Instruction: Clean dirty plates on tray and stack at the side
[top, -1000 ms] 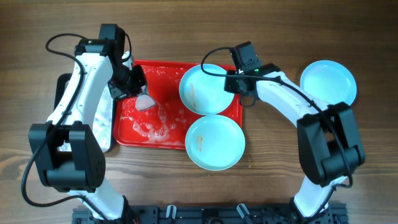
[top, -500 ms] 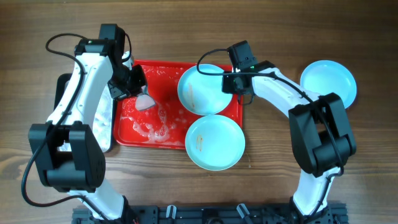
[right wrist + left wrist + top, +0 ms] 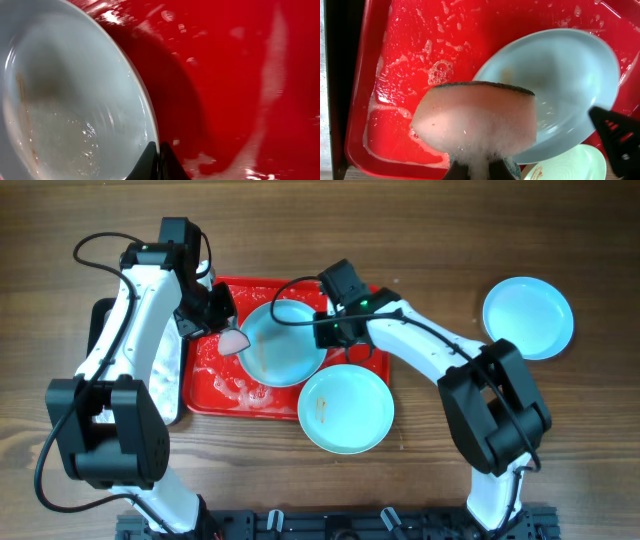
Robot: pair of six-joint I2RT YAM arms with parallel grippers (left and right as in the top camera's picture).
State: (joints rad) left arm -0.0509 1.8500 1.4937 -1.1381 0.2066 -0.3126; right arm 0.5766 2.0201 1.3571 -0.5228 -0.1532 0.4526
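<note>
1. Left gripper (image 3: 226, 328), over the left half of the tray (image 3: 212, 398): jaws clamped tight on a sponge (image 3: 234, 343), with foam running down between them in the left wrist view.
2. Sponge seen close up: dark scouring layer on top and a pale, lathered face toward the camera. Hangs above the soapy red tray floor, just beside the near rim of the held plate (image 3: 283, 342). Whether it touches that plate: cannot tell.
3. Right gripper (image 3: 326, 330), reaching in from the right: jaws almost fully closed, pinching the right rim of the held plate. In the right wrist view, dark fingertips (image 3: 149, 161) meeting at the plate's edge.
4. Held plate: over the middle of the tray, with a dark shadow on the red floor under its gripped edge. Suds and a brownish streak inside.
5. Second plate (image 3: 346, 409): lying flat at the tray's lower right corner, overlapping the rim and partly out over the desk (image 3: 450, 240). Small brownish mark inside. Just beside the held plate.
6. Third plate (image 3: 528, 317): on the desk at the far right, well apart from the tray, with no marks visible inside.
7. Black-rimmed metal tray (image 3: 100, 320): just beside the red tray's left edge, mostly hidden under the left arm.
</note>
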